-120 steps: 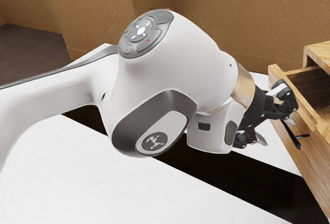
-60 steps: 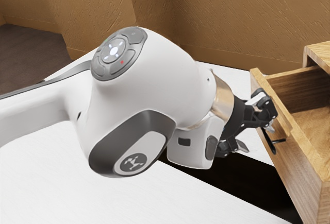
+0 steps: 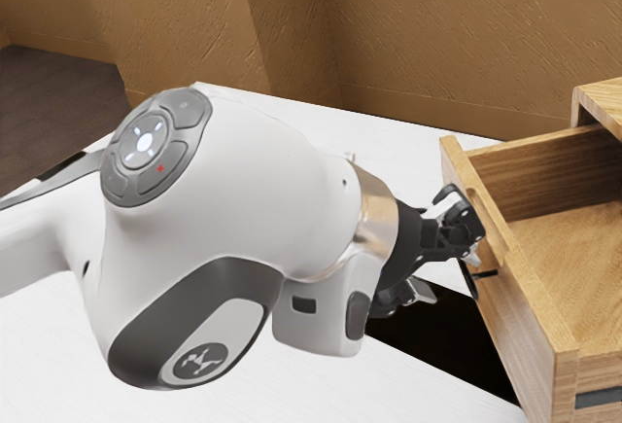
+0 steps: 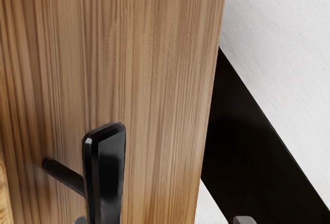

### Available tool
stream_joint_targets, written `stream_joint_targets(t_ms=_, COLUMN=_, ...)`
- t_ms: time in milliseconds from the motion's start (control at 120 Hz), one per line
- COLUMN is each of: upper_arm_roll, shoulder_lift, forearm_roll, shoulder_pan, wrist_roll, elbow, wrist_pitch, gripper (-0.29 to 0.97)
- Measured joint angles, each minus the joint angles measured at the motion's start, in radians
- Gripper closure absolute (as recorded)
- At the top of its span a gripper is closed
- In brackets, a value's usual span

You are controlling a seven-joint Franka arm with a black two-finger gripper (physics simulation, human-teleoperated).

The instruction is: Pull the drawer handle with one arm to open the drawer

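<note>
The wooden drawer (image 3: pixel 544 248) juts well out of its cabinet (image 3: pixel 598 102) on the exterior view's right, and its bare inside shows. My black gripper (image 3: pixel 453 246) is pressed against the drawer front (image 3: pixel 491 282), at the thin black handle (image 3: pixel 474 275). The fingers stand spread apart, one above and one below the handle, so the gripper is open and hooked around it. In the wrist view the handle bar (image 4: pixel 103 175) stands off the wooden front (image 4: pixel 129 69) on a short post (image 4: pixel 61 172).
The white table (image 3: pixel 321 126) has a dark gap (image 3: pixel 442 340) under the drawer front. Brown walls (image 3: pixel 437 24) stand behind. My bulky white arm (image 3: pixel 233 248) covers the left and middle of the exterior view.
My arm has drawn back toward the exterior view's left with the gripper at the handle. The drawer has slid further out of the cabinet, showing more of its inside.
</note>
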Motion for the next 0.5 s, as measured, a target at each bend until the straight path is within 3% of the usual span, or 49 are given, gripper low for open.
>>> stream_joint_targets(t_ms=500, upper_arm_roll=0.0, shoulder_lift=-0.123, forearm_roll=-0.075, shoulder_pan=0.015, wrist_roll=0.0, elbow=-0.081, wrist_pitch=-0.002, gripper=0.38)
